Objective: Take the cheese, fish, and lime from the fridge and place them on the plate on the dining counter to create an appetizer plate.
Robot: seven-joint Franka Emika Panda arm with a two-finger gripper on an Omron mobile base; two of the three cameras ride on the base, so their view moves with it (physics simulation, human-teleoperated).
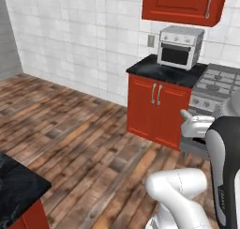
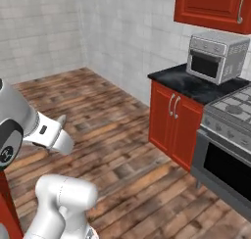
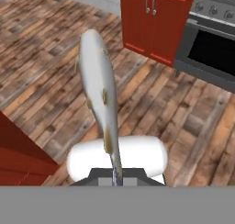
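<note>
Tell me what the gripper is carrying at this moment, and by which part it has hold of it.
The gripper is shut on the fish, gripping it at its narrow tail end; the silvery body sticks out ahead of the fingers, above the wooden floor.

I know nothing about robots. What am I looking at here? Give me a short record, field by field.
Place: a kitchen with a wood plank floor and white tiled walls
Held item: a silvery fish, pinched by its tail end and sticking out ahead of the hand
Gripper: gripper shut on the fish
Below the fish: floor, not a counter
Nearby furniture: red cabinet with a black top, steel oven range beside it
On the cabinet: a toaster oven
Close to the robot: corner of a black marble counter
</note>
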